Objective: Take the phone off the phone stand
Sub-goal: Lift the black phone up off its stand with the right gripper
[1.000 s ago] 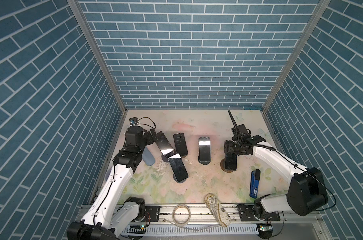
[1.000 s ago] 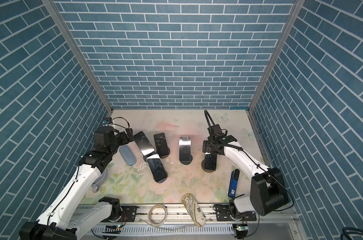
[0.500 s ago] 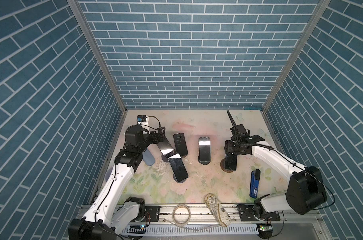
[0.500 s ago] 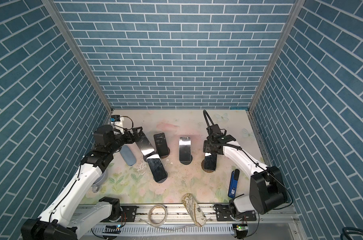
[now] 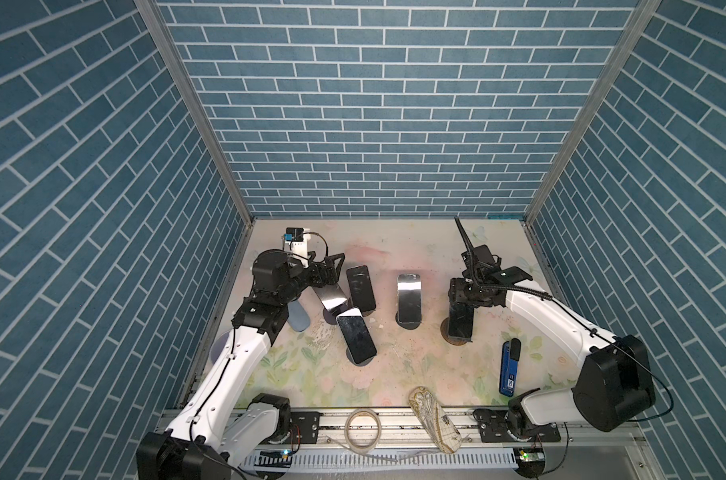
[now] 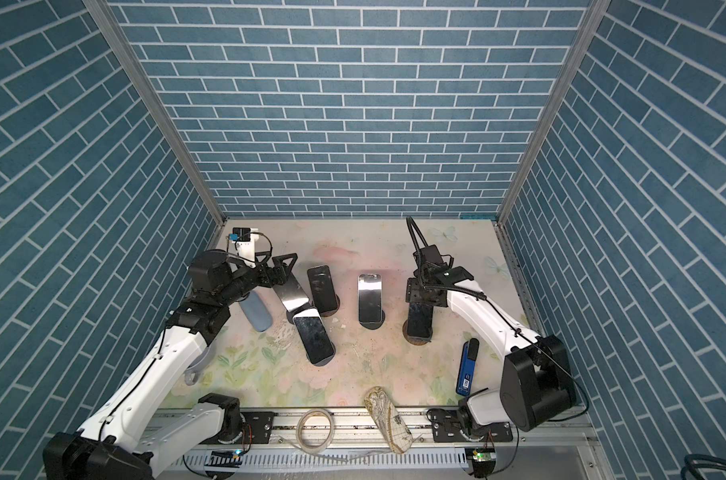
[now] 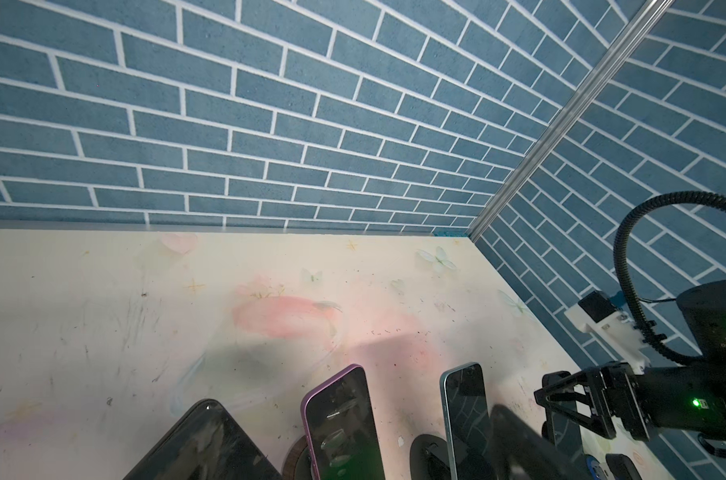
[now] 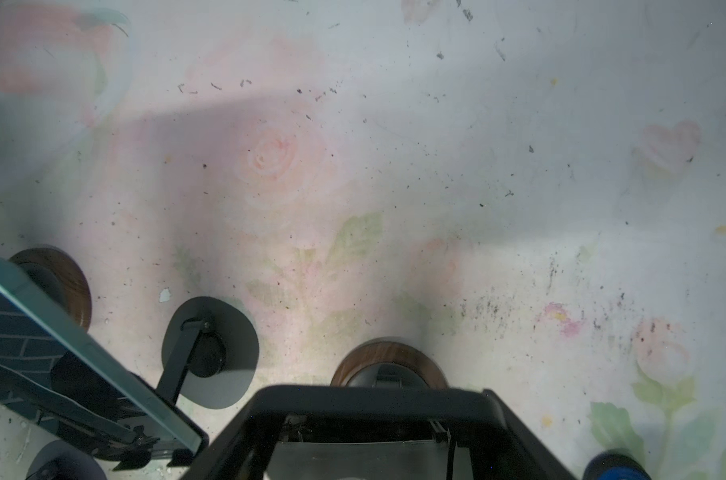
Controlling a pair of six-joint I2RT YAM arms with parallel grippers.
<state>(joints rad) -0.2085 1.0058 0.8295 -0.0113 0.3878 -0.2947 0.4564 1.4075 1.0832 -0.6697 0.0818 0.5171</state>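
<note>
Stereo pair high overhead, wrist cameras low, close

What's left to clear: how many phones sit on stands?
5: silver phone, black phone, front phone, left; middle phone; right phone under the right tool. None seems hidden.

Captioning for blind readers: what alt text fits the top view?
The right claw grips the top of a dark phone on its wooden-based stand, at the right of a floral table. The left claw hangs open beside four other propped phones.
</note>
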